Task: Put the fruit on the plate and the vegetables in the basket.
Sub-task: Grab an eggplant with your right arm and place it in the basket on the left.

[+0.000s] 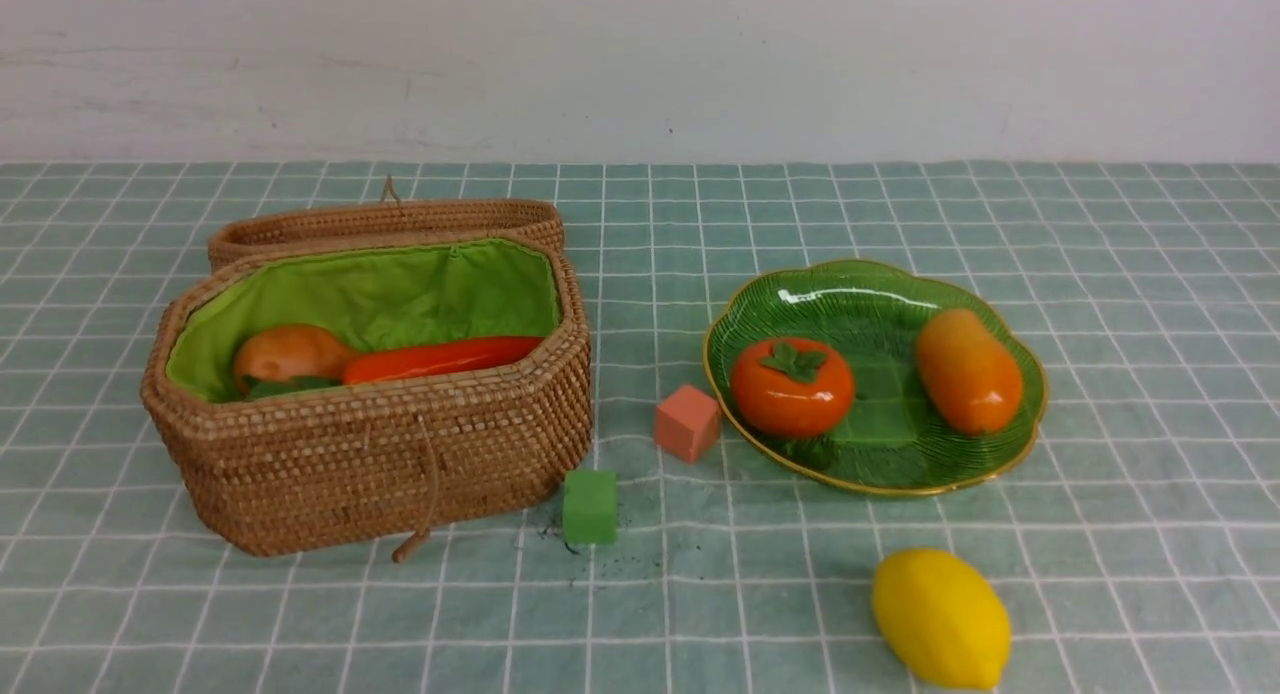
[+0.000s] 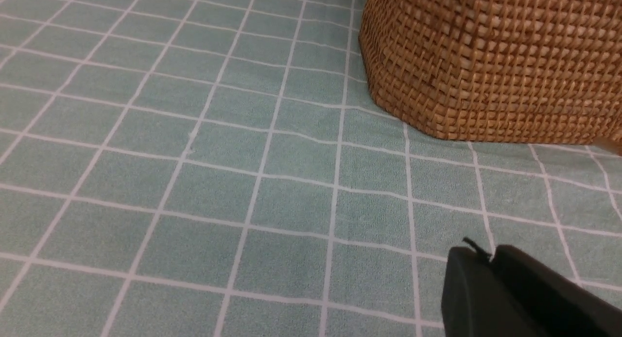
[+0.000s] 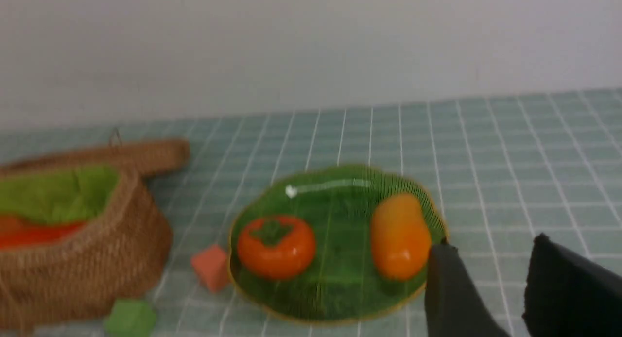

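On the checked cloth (image 1: pixel 1120 534), at about 5 o'clock from the plate (image 1: pixel 880 319), the lemon (image 1: pixel 940 619) lies alone, apart from the gold rim. The persimmon (image 1: pixel 792 386) and mango (image 1: pixel 968 371) sit on the plate at its 9 and 3 o'clock, with bare glass between them. At 9 o'clock from the plate the basket (image 1: pixel 380 464) stands open, holding the onion (image 1: pixel 290 352) and chili (image 1: pixel 445 358); no radish or eggplant shows, and I cannot tell whether any lies below the wicker wall. The step in hand looks like the last fruit. The right gripper (image 3: pixel 492 247) hangs with fingers spread and empty, facing the plate; the left gripper (image 2: pixel 486 253) is pressed together, empty, low beside the basket. The next move probably calls for the right arm to drop over the lemon, close across its narrow middle, and carry it to that gap.
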